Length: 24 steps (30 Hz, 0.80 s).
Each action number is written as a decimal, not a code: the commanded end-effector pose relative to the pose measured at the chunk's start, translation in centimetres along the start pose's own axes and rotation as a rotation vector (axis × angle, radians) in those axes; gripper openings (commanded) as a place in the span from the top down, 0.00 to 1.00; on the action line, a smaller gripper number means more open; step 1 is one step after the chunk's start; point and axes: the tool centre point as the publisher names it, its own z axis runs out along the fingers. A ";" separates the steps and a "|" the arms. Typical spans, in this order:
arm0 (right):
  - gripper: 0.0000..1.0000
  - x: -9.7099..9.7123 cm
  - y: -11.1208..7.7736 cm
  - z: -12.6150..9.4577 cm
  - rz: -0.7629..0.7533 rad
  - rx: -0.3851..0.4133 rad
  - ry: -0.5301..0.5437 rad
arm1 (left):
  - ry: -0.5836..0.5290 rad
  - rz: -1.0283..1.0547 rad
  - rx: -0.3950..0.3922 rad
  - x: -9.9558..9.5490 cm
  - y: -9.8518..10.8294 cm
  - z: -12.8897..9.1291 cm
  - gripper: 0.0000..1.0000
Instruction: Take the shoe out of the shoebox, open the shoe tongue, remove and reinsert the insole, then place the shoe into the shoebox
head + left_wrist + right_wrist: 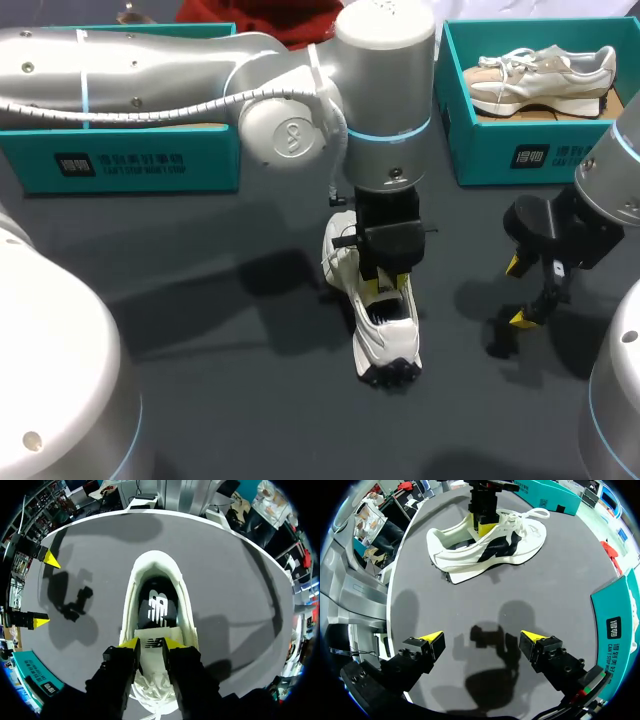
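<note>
Firmly pinched from both sides, the tongue point(151, 654) of a white shoe point(470, 560) sits between the yellow tips of the left gripper point(151, 644). Its fingers stand only a tongue's width apart and hold nothing else. The gripper comes straight down onto the shoe over the laces, at mid-table. Just ahead of its fingers the shoe's mouth gapes, and the dark insole point(158, 607) lies flat inside, running away from the gripper toward the heel.

The shoe stands on its sole on the dark table point(200, 330), out of any box. Its long axis runs from the table's far side to its near side, toe under the left wrist and heel toward the robot. Off to the shoe's right, well apart from it, the right gripper point(482, 637) hovers over the table with fingers spread wide and nothing between them. From there the shoe lies ahead and broadside-on.

By these signs the tongue-opening step is in hand and the insole is not yet out. With the left gripper taken up by the tongue, the free right gripper looks the one placed to reach in. It would have to cross to the shoe and enter the mouth from the heel end.

At the table's far edge stand two teal boxes. The left shoebox point(130, 160) is partly hidden behind the left arm point(150, 70), and the right shoebox point(520, 150) holds a beige shoe point(540, 75).
</note>
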 end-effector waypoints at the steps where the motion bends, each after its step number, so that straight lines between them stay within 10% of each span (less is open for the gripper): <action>1: 0.00 0.2 0.0 0.1 0.001 0.001 -0.004 | 0.001 -0.027 -0.045 1.2 -1.2 -3.5 0.68; 7: 0.00 0.2 0.0 0.1 0.001 0.001 -0.004 | -0.003 -0.197 -0.025 1.3 -2.4 -6.3 0.50; 10: 0.00 0.2 0.0 0.1 0.001 0.001 -0.004 | -0.001 -0.336 0.007 1.4 -3.1 -6.9 0.00; 24: 0.00 0.2 0.0 0.1 0.001 0.001 -0.004 | 0.001 -0.426 -0.026 1.9 -3.9 -7.6 0.00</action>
